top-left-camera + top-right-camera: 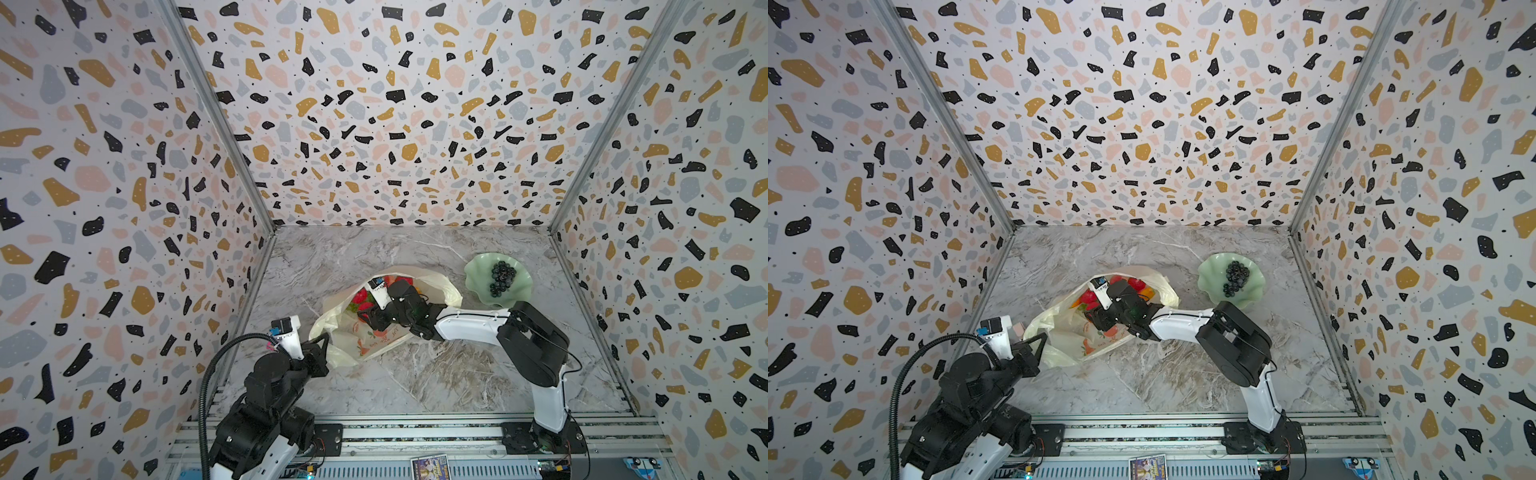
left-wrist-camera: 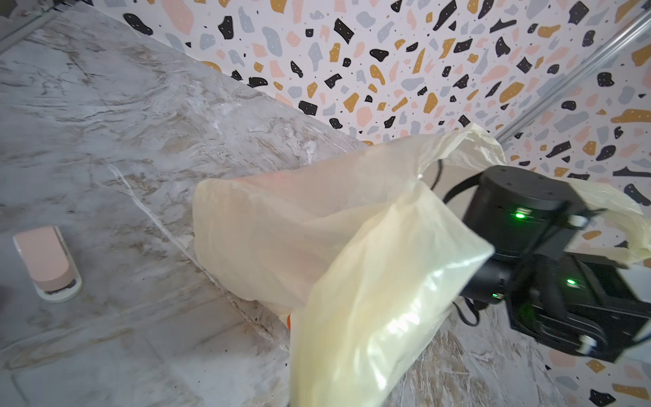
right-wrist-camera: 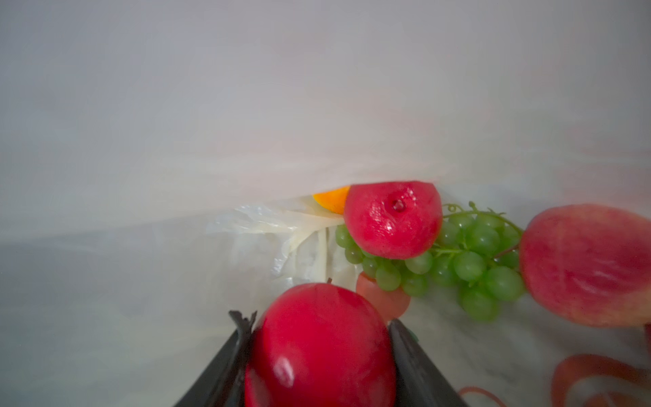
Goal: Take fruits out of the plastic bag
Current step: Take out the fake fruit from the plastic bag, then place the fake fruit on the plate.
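The marble table (image 1: 457,374) carries everything. Largest on it is the plastic bag (image 1: 338,338), a thin, see-through cream-yellow carrier printed with orange fruit, slumped on its side with its mouth gaping. It looks featherlight, limp and slippery, so a bunched edge or handle is the sensible place to hold it. The left pincer (image 1: 323,344) is clenched on just such a fold at the bag's near corner, apparently propping the mouth open. Off the bag's right side, clear of it, stands a pale green wavy dish (image 1: 476,276) with a dark grape bunch (image 1: 502,277) lying in it, already out of the bag. The remaining fruits lie inside the bag: small, glossy toys that look hard, light and smooth, likely to squirt or roll from narrow jaws unless taken across the widest middle. The right pincer (image 3: 318,322) reaches through the bag's mouth and grasps a red apple (image 3: 318,359), one jaw pressed on each flank. Deeper in the bag sit a pinkish-red fruit (image 3: 584,264), a second apple (image 3: 392,220) resting on a green grape bunch (image 3: 472,260), which is knobbly and probably best pinched around the cluster, and a sliver of orange fruit (image 3: 333,202) against the bag's wall.
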`<state>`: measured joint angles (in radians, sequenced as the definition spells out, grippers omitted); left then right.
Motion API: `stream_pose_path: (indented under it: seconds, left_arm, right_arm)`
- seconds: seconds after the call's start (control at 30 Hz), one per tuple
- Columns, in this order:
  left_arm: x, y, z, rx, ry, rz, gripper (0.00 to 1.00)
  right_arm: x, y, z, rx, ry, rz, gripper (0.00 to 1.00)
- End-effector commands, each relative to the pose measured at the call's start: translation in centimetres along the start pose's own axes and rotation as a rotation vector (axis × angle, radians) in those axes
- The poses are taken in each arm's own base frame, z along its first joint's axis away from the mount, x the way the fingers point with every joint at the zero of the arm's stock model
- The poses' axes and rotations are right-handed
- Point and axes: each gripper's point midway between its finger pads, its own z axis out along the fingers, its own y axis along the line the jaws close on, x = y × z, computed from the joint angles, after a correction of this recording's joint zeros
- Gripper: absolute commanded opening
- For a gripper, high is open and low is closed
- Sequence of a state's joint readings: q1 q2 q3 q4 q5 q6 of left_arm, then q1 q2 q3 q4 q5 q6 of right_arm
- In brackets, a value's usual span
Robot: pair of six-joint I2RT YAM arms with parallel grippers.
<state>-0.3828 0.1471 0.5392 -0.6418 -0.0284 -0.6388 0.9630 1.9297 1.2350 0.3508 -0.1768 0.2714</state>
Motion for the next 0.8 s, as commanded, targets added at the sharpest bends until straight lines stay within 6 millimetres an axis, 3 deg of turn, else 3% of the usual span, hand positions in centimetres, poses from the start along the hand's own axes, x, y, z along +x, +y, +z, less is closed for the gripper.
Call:
stream_pose_path:
  seconds: [0.0, 0.27, 0.47, 0.77]
  left_arm:
    - [-1.6, 0.2, 0.0, -0.022, -0.078, -0.028, 0.00]
    - [-1.0, -0.7, 1.5, 0.027, -0.044, -0.023, 0.00]
    - [-1.2, -1.1, 2.4, 0.037, -0.035, -0.013, 0.00]
    - [-2.4, -2.1, 2.7, 0.056, -0.056, 0.027, 0.00]
  right_arm:
    - [-2.7, 2.1, -2.6, -0.073, -0.062, -0.020, 0.36]
    - [-4.2, 6.0, -6.8, -0.246, -0.105, -0.091, 0.36]
    - [-6.6, 8.7, -10.0, -0.368, -0.189, -0.124, 0.36]
    - [-9.6, 10.5, -14.3, -0.406, -0.260, -0.153, 0.36]
